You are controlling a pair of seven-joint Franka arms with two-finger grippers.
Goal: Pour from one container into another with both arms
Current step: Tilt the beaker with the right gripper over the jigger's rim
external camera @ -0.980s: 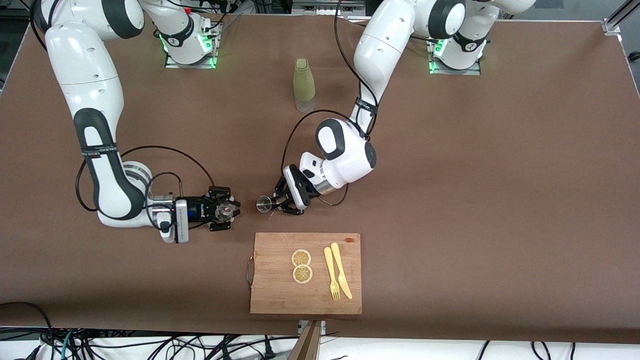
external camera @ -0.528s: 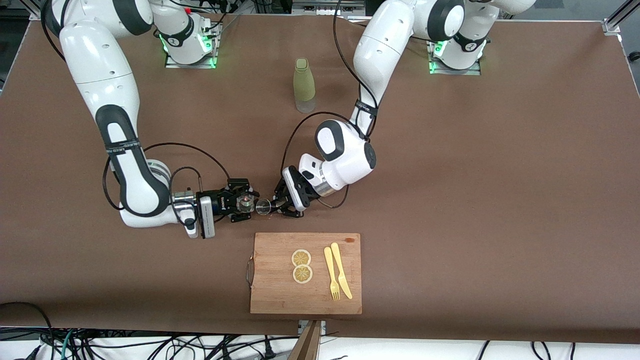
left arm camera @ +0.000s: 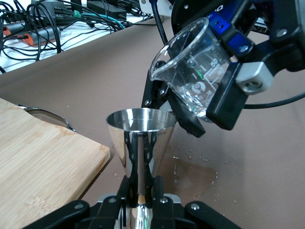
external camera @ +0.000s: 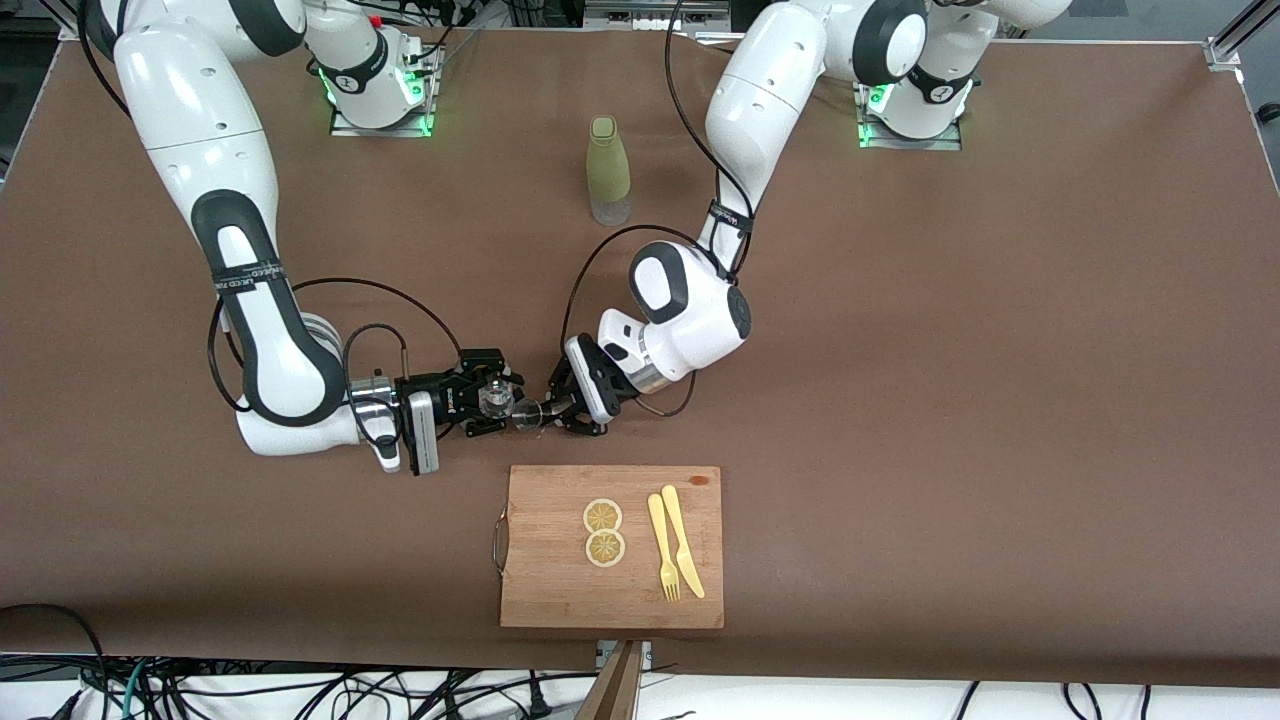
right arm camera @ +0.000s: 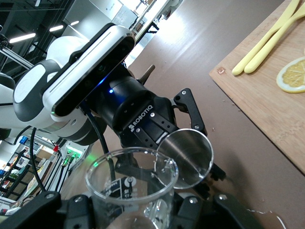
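My left gripper (external camera: 547, 408) is shut on the stem of a small steel jigger (external camera: 526, 411), which it holds upright just above the table. In the left wrist view the jigger (left arm camera: 140, 138) stands between my fingers (left arm camera: 129, 188). My right gripper (external camera: 488, 400) is shut on a clear glass beaker (external camera: 493, 398). The beaker (left arm camera: 190, 78) is tilted, its spout over the jigger's rim. In the right wrist view the beaker (right arm camera: 129, 183) fills the foreground, and the jigger (right arm camera: 187, 158) sits right at its lip.
A wooden cutting board (external camera: 545, 570) lies nearer the front camera, with two lemon slices (external camera: 603, 531) and a yellow fork and knife (external camera: 674, 555). A green bottle (external camera: 608, 170) stands between the two bases. A wet patch (left arm camera: 195, 172) marks the cloth under the jigger.
My right arm has carried the beaker toward the left arm's end until it met the jigger. The left gripper and jigger have barely moved.
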